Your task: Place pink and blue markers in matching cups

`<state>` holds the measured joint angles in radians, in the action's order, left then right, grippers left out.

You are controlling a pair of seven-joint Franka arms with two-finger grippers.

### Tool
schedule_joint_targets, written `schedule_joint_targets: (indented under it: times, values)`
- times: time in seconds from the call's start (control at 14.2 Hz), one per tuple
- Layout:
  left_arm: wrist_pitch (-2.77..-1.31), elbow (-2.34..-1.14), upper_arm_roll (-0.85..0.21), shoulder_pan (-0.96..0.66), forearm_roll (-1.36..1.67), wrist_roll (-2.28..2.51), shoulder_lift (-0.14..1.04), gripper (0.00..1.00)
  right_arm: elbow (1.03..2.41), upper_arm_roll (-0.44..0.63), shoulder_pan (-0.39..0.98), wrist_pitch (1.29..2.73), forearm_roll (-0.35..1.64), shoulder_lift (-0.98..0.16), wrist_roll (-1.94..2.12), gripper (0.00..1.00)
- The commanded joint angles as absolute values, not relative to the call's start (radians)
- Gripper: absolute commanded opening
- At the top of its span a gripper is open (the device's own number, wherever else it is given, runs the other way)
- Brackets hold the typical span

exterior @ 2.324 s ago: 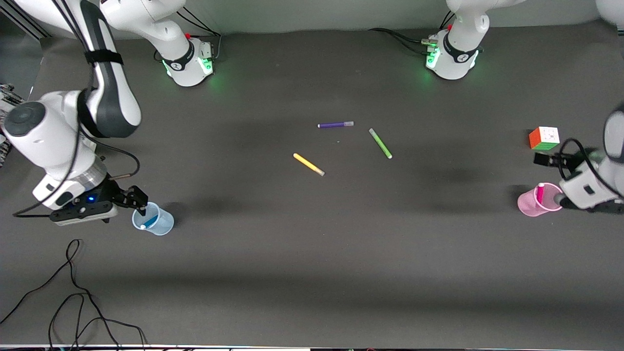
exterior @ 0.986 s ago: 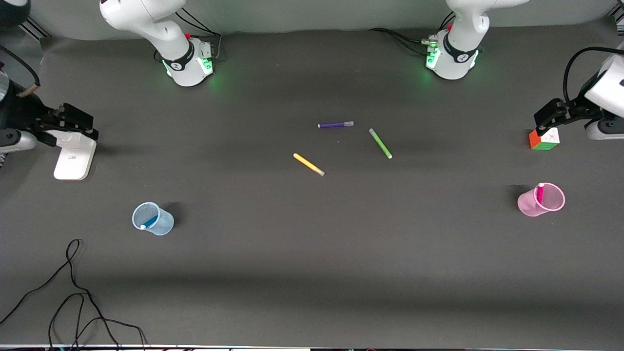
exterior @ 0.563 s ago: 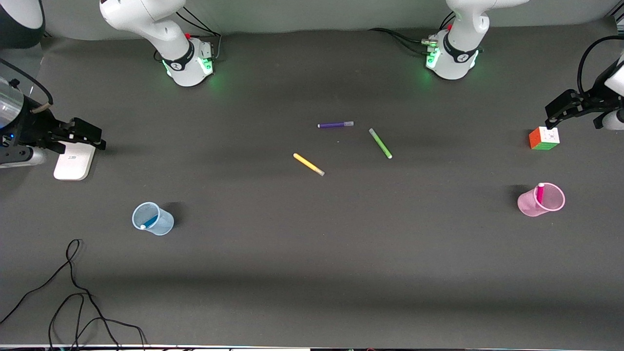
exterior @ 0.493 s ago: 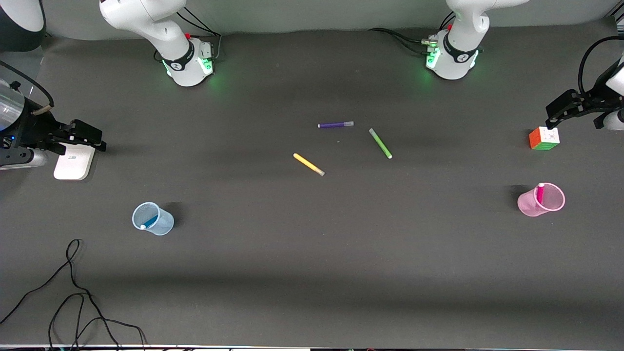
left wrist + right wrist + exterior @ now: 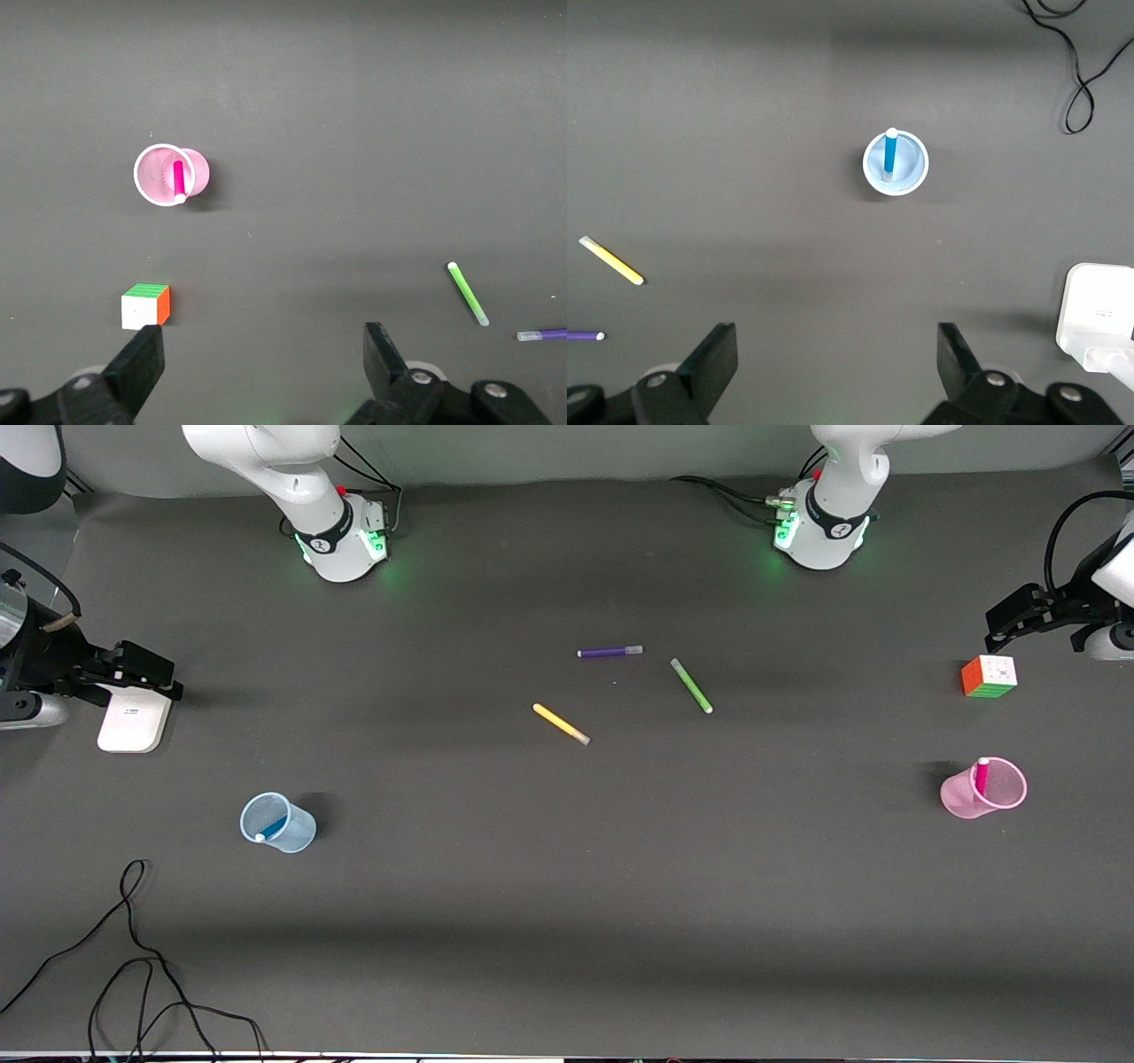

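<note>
Two cups sit on my dark table point(image 5: 567, 921), each with its own pen inside. The pink marker point(image 5: 981, 777) leans in the pink cup point(image 5: 961, 797) toward the left arm's end, and the blue marker point(image 5: 272, 828) leans in the blue cup point(image 5: 297, 834) toward the right arm's end.

From the front I can only see the pens' tops. The wrist views look straight down, so I see each pen resting on its cup's rim, pale tip up. The right wrist view also shows a black cable point(image 5: 1081, 71) near the blue cup.

My left gripper point(image 5: 1019, 615) hangs high over the colored cube point(image 5: 989, 676), with its fingers point(image 5: 142, 367) spread wide and holding nothing. My right gripper point(image 5: 133, 669) hangs over a white box point(image 5: 133, 722), fingers point(image 5: 713, 363) spread wide too, also holding nothing.

A purple pen point(image 5: 609, 652), green pen point(image 5: 691, 685) and yellow pen point(image 5: 561, 724) lie in the middle, well apart from both cups. Lots of bare table lies around each cup.
</note>
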<state>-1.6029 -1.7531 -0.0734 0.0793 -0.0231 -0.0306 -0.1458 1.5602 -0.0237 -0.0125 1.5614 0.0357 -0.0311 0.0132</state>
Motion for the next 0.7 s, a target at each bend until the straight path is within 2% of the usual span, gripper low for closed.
schedule_joint_targets:
  times: [0.0,0.63]
  values:
    - [-1.577,-1.752,-0.071,0.075,-0.018,-0.044,-0.160,1.00,1.563,-0.041,-0.021,1.577,0.038,-0.034,-0.012,1.00]
    - [-1.560,-1.753,-0.071,0.074,-0.021,-0.034,-0.141,1.00,1.557,-0.035,-0.023,1.536,0.032,-0.061,-0.009,1.00]
